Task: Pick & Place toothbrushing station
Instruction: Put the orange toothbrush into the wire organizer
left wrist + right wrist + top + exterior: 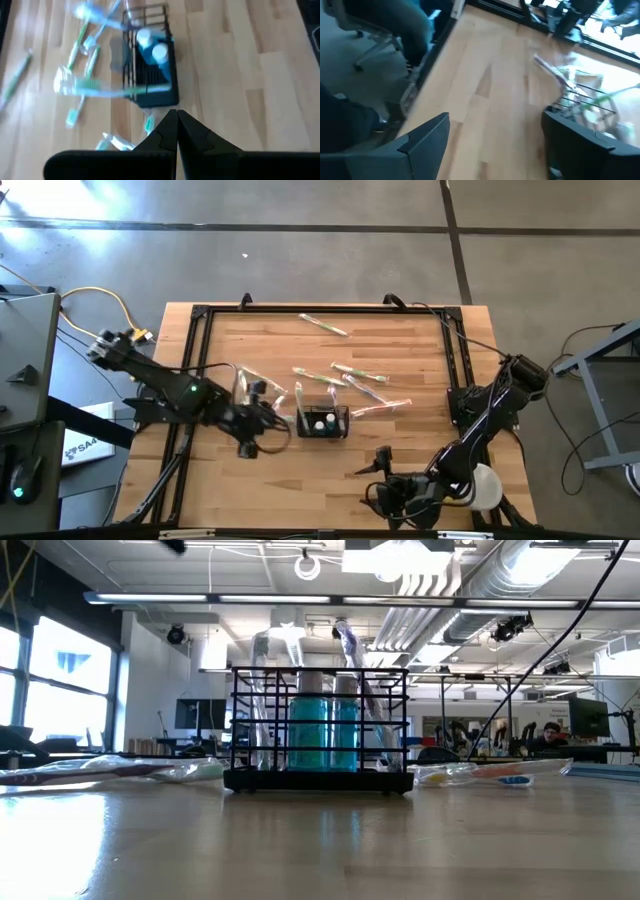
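Observation:
The toothbrushing station, a small black wire caddy [323,421], stands on its base on the wooden table; it also shows in the low view [318,730] and the left wrist view [150,65]. It holds two blue bottles [322,720] with white caps and upright wrapped toothbrushes [352,660]. My left gripper [275,423] is shut and empty just left of the caddy, its fingertips [176,120] closed together. My right gripper [380,465] is open and empty toward the near edge, right of the caddy; the table shows between its fingers [495,145].
Several wrapped toothbrushes lie loose on the table beyond the caddy [360,375], one near the far edge [323,324], and others lie by my left arm [250,385]. A black frame [200,315] rims the table. A white object [487,485] sits under my right arm.

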Controlling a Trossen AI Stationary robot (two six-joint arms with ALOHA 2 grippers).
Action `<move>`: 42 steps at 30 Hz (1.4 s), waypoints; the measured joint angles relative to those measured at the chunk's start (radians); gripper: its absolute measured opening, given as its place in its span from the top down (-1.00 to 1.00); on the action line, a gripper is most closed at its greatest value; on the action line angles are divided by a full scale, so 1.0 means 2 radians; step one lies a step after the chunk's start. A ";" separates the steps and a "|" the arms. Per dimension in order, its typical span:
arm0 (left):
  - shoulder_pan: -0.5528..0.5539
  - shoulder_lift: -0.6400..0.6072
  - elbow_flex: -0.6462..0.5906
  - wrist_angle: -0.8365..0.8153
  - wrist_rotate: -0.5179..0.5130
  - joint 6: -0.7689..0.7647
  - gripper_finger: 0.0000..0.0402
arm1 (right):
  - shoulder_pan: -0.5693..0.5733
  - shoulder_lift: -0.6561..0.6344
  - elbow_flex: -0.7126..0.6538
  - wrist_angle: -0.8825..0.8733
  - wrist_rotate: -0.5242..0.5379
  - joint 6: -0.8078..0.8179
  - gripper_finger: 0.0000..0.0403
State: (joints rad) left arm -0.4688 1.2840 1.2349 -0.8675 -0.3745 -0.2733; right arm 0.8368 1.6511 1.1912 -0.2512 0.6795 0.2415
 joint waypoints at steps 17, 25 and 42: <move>0.002 -0.204 -0.298 0.236 -0.050 -0.024 1.00 | -0.139 -0.115 0.000 -0.330 -0.154 0.167 0.78; 0.002 -0.205 -0.362 0.342 -0.041 -0.035 1.00 | -0.229 -0.110 0.000 -0.398 -0.198 0.113 0.89; 0.002 -0.205 -0.474 0.533 -0.039 -0.072 1.00 | -0.308 -0.111 -0.074 -0.338 -0.224 -0.019 0.00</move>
State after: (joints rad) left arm -0.4652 0.8738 0.2860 0.1986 -0.4526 -0.4170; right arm 0.2211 1.4296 1.0426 -0.9277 0.2314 0.2041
